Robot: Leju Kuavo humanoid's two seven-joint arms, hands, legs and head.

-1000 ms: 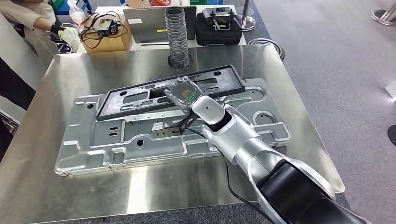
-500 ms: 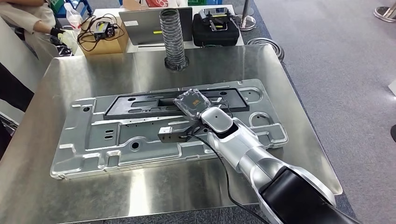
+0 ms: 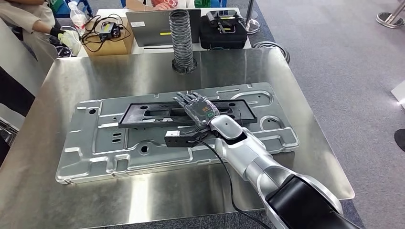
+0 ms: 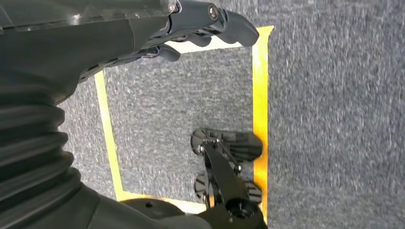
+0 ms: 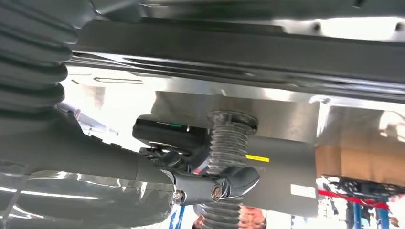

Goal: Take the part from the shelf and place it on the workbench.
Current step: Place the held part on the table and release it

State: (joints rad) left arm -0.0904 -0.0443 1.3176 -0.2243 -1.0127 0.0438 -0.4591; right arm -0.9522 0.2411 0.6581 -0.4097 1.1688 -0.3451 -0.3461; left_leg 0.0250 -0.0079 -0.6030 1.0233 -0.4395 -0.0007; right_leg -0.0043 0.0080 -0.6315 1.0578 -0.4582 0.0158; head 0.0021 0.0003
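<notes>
Grey carpet surrounds the steel bench (image 3: 62, 90), which carries a large stamped metal panel (image 3: 110, 152). On that panel lies the part (image 3: 148, 110), a long black frame, flat and running lengthwise along the panel's far half. A second ago it sat skewed with its right end nearer the far edge; now it lies straighter, though the whole view has also shifted between pictures.

Over the frame's middle is the right hand (image 3: 197, 107), fingers stretched out flat and apart, holding nothing; earlier the hand was tipped up with its clear back plate facing the camera. A small green mark shows on the back of the hand, too small to read. The left hand (image 4: 200, 21) hangs above carpet marked with yellow tape (image 4: 260, 95), its fingers stretched open with nothing in them.

A ribbed grey hose (image 3: 182, 40) stands on the bench near its far edge; behind the bench are a black case (image 3: 222, 31) and a grey panel (image 3: 153, 26) with a yellow label, illegible.
</notes>
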